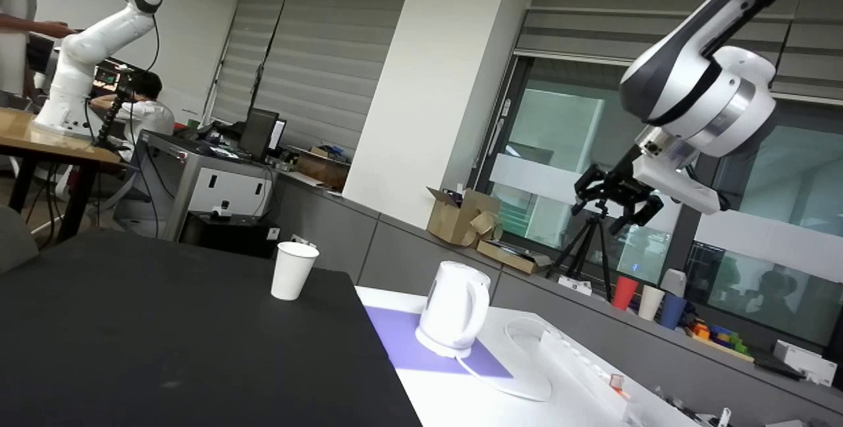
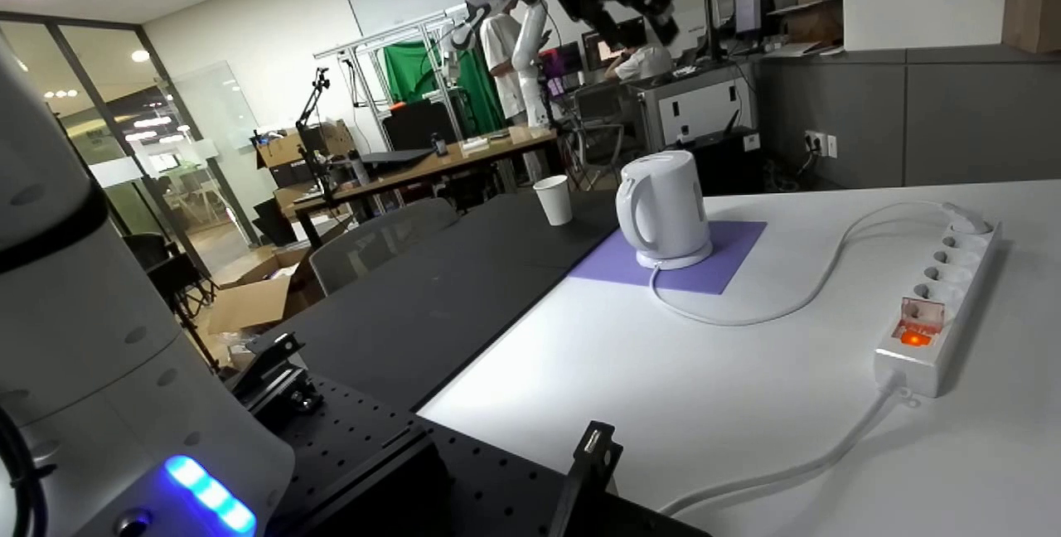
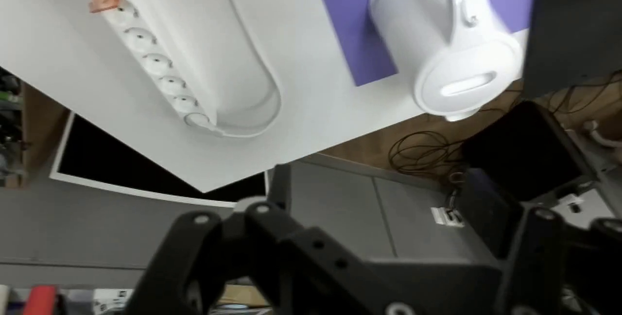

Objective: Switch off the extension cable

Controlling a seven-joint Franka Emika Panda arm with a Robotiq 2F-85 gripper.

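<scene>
In an exterior view, our pincer [image 1: 598,217] hangs well above the white counter [image 1: 454,407], presumably to clear the jug [image 1: 448,308]. In an exterior view, we find the extension cable [image 2: 947,297] flat on the counter, probably set here to feed the jug's lead [image 2: 746,323]; the end with the lit switch [image 2: 915,339] points towards this camera, its cover [image 2: 922,313] raised, we judge, for pressing. In the wrist view, its long axis slants from upper left towards the counter's corner; the pincer's fingers [image 3: 280,184] stand apart, empty.
</scene>
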